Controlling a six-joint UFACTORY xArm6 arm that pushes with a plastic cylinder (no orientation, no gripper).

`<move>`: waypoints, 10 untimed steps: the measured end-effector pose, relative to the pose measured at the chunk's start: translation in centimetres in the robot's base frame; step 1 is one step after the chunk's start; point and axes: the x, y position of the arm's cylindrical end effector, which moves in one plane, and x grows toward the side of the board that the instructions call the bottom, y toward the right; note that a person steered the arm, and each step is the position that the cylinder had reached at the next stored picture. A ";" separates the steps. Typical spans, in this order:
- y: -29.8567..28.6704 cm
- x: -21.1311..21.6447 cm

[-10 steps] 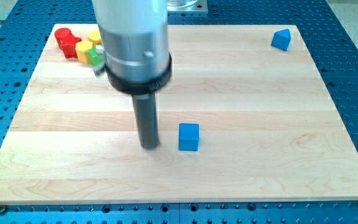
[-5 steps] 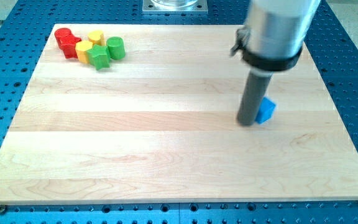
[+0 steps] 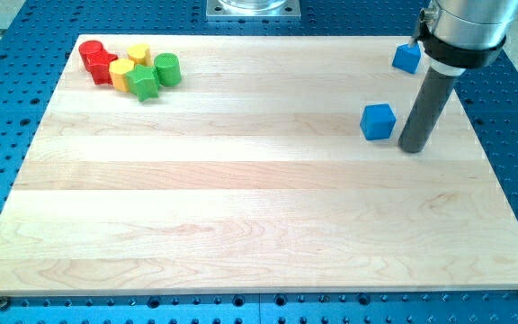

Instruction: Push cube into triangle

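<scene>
A blue cube (image 3: 378,121) sits on the wooden board at the view's right, in the upper half. A blue triangle block (image 3: 407,57) sits near the board's top right corner, partly behind the arm. My tip (image 3: 412,148) rests on the board just to the right of the cube, with a small gap between them. The cube and the triangle are apart, the triangle up and to the right of the cube.
A cluster of red (image 3: 97,59), yellow (image 3: 129,63) and green (image 3: 151,76) blocks sits at the board's top left corner. The wooden board (image 3: 241,207) lies on a blue perforated table.
The cube was pushed from the board's lower middle up and to the right. My tip went from the cube's left side to its right side.
</scene>
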 end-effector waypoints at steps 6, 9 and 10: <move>-10.0 -9.2; -8.5 -6.0; -4.4 -10.9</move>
